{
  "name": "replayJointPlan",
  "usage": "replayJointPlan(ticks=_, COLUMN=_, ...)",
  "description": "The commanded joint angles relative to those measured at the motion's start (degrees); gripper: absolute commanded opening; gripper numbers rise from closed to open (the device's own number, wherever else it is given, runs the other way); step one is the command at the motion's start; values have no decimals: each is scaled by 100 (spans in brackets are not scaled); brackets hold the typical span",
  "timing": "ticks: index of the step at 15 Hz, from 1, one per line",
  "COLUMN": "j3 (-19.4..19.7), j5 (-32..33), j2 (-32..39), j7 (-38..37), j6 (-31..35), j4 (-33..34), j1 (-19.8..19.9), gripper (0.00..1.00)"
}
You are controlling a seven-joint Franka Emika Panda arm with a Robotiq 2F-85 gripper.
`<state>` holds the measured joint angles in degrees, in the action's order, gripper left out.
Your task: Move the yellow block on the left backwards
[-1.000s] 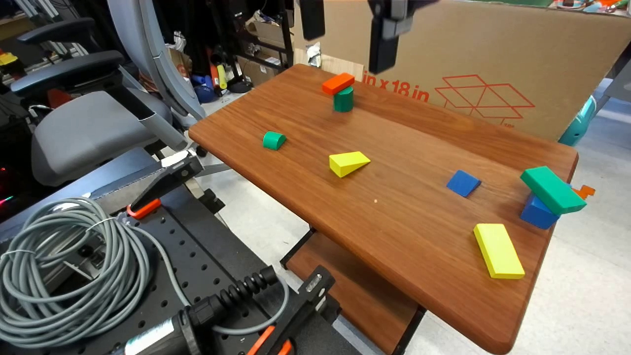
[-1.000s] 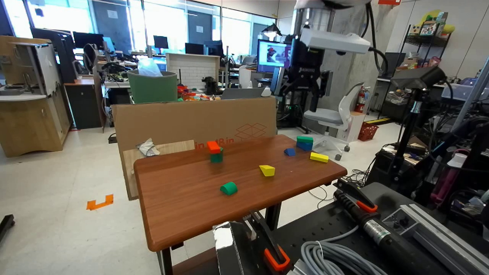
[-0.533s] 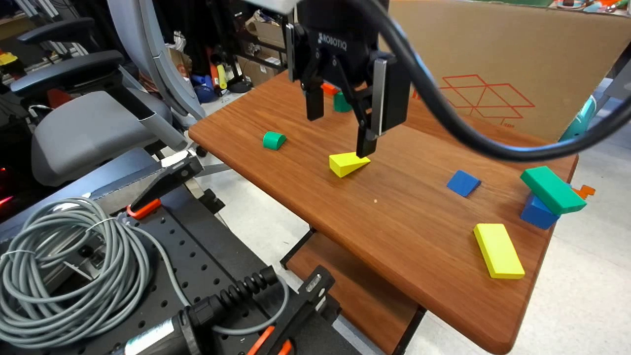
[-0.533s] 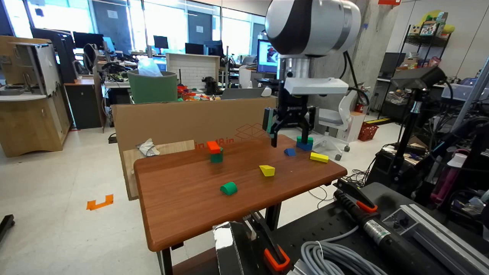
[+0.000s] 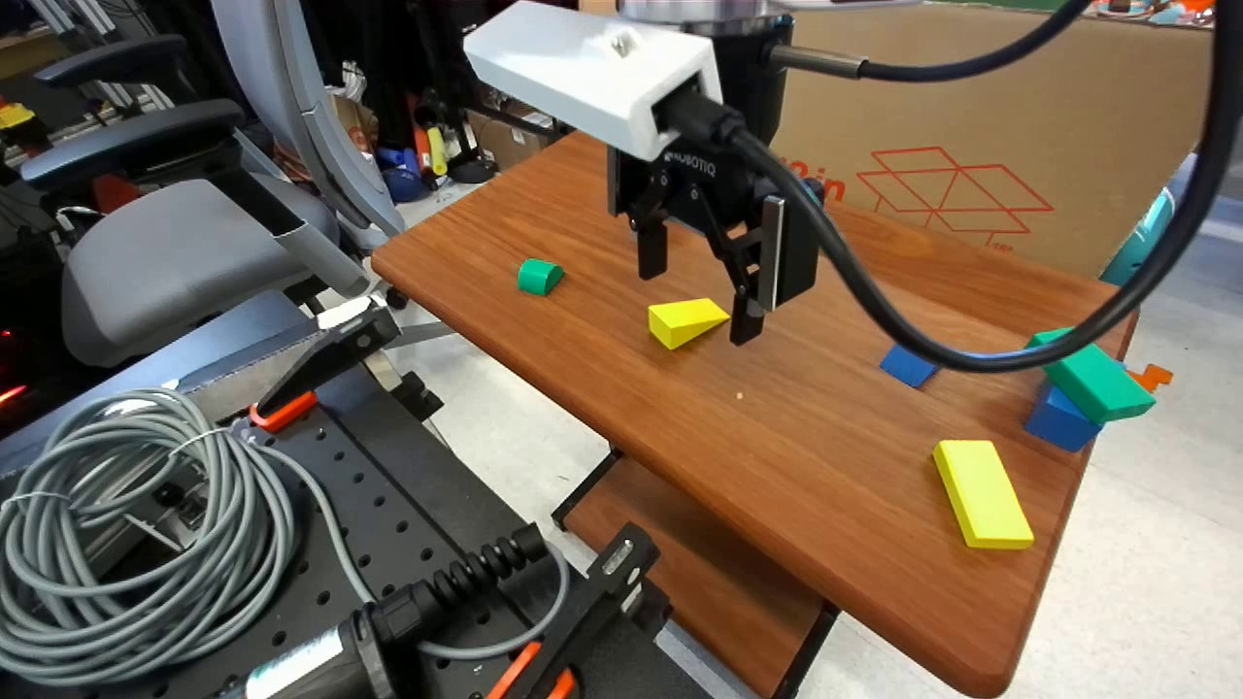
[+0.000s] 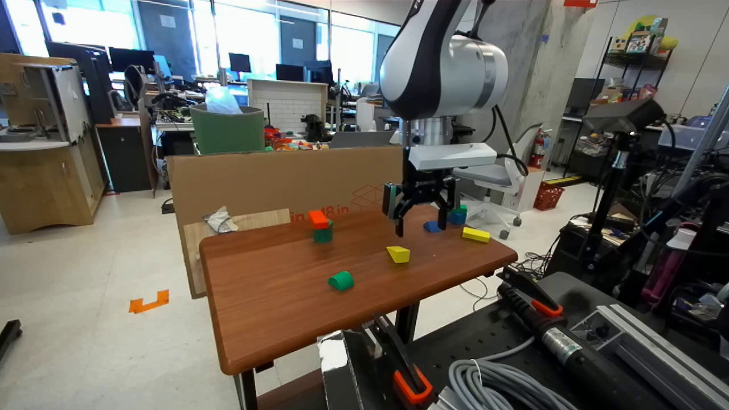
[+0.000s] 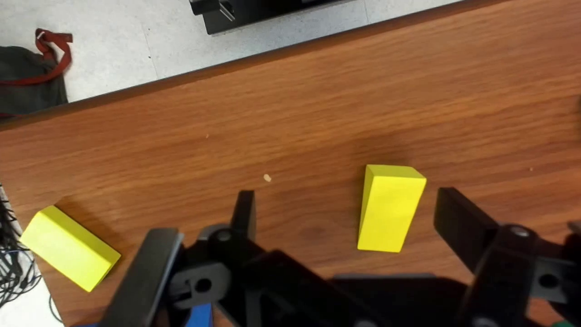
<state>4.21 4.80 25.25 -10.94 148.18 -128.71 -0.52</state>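
Yellow block (image 5: 684, 324) well inside table edge (image 5: 719, 507), room all round; claw (image 6: 421, 229) hovers, jaws spread! One yellow slab (image 5: 983, 495), two blue blocks (image 5: 906, 368), three green blocks (image 6: 342, 281), one orange block (image 6: 318, 220).

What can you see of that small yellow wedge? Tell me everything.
The yellow wedge is bright and flat-faced, tapering from a tall end to a thin edge. Its surface looks smooth; wood or plastic, I can't tell. It rests slope-up on the brown table, nothing else seen touching it. The open gripper hangs higher, not holding it; in the wrist view the wedge shows between the jaws, right of centre.
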Motion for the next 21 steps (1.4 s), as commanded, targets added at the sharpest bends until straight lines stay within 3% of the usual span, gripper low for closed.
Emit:
replayJointPlan(ticks=1, j3=157, j5=132, j2=376, j7=-192, j6=35, j4=339, j1=-203, gripper=100)
replayJointPlan(ticks=12, j3=226, j5=117, j2=1059, j7=-266, j6=42, j4=836, j1=-461, gripper=100)
replayJointPlan(ticks=13, j3=241, j5=129, j2=1113, j7=-276, j6=48, j4=868, j1=-485, gripper=96)
replayJointPlan(ticks=14, j3=249, j5=135, j2=1159, j7=-274, j6=27, j4=904, j1=-505, gripper=72)
replayJointPlan(ticks=16, j3=260, j5=139, j2=1214, j7=-258, j6=51, j4=929, j1=-533, gripper=69)
replayJointPlan(ticks=21, j3=193, j5=53, j2=1079, j7=-119, j6=36, j4=841, j1=-482, gripper=31)
